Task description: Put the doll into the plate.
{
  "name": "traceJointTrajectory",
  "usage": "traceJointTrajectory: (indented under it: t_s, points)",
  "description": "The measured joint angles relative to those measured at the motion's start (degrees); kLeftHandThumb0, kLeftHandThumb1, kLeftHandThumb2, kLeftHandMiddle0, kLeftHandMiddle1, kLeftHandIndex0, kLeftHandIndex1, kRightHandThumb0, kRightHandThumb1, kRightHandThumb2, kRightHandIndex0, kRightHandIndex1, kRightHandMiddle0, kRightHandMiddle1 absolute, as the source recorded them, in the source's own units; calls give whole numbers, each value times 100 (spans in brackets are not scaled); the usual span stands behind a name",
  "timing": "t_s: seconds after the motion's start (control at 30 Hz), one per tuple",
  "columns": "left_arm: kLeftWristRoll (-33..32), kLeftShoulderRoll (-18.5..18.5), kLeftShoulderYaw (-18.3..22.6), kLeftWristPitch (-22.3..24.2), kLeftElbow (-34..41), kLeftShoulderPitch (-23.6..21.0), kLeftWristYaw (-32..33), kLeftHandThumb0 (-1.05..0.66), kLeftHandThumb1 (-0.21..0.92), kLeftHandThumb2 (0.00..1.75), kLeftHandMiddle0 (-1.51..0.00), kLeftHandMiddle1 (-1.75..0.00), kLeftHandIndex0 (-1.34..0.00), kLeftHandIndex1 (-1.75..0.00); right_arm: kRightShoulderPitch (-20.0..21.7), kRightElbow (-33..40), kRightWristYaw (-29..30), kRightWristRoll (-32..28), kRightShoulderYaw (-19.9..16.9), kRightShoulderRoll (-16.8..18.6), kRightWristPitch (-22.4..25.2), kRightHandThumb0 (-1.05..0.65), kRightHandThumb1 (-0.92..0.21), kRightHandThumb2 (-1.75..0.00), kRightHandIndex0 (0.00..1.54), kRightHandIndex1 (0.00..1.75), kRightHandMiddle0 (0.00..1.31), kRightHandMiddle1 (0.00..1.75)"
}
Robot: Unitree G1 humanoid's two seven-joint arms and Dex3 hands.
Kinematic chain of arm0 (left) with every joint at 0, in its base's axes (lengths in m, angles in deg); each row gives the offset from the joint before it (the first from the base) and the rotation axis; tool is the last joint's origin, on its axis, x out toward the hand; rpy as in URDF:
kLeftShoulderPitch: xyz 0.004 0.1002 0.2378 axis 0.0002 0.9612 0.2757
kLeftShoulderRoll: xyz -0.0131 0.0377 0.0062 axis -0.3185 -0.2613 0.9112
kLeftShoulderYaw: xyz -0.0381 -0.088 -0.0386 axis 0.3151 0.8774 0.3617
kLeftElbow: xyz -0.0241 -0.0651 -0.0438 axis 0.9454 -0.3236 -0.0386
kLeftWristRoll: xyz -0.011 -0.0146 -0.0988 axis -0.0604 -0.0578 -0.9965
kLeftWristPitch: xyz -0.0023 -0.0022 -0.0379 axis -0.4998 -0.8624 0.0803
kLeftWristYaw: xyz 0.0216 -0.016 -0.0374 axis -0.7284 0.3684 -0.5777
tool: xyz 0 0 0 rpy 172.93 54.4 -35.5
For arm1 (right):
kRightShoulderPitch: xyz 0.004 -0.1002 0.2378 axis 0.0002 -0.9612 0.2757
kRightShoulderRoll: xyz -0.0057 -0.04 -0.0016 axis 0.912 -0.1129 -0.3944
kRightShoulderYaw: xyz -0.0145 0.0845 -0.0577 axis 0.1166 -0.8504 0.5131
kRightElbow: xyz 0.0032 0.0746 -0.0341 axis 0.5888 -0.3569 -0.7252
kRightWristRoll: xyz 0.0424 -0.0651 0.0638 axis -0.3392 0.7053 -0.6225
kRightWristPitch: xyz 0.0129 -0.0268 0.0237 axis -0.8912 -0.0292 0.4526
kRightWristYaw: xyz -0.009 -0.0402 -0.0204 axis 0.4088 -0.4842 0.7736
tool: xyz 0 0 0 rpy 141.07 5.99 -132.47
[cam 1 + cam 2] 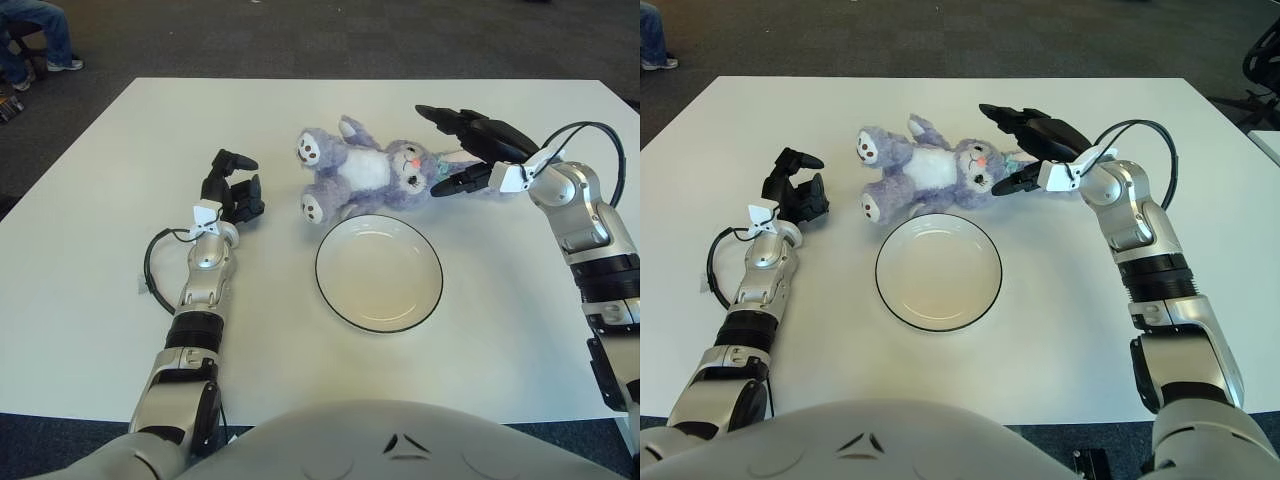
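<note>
Where dark carpet surrounds it, a white table [80,250] is seen. Left hand [232,190] is noted w/ fingers curled, holding nothing, well left of doll [370,175]. Doll is laid on its back just behind plate [378,271], not in it. Right hand [465,150] is spread at doll's head.

A square white table [90,250] stands on dark grey carpet floor [300,35]; a seated person's jeans-clad legs [35,25] show at 10 o'clock
</note>
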Motion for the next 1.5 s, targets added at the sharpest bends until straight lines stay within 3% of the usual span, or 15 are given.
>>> traceJointTrajectory:
  t_s: [0.53, 1.03, 1.3, 1.5]
  points:
    - [-2, 9, -20, -8, -24, -12, 17, -40, 59, 97, -121, -175, -40, -175, 482, -288, -373, -159, 234, 162, 38, -93, -78, -8, 0, 0, 0, 0]
    - [18, 40, -85, 5, 42, -9, 148, -40, 59, 96, -121, -175, -40, -175, 873, -1185, -477, -181, 470, 509, -82, -91, -78, -11, 8, 5, 0, 0]
    - [27, 49, -116, 26, 81, -2, 190, -40, 60, 96, -120, -175, -40, -175, 1087, -1768, -313, -143, 590, 674, -327, -94, -73, -23, 1, 25, 0, 1]
    - [6, 49, -130, 11, 83, -1, 186, -40, 59, 96, -119, -175, -40, -175, 1282, -2103, -297, -80, 675, 737, -363, -96, -73, -26, 0, 13, 0, 0]
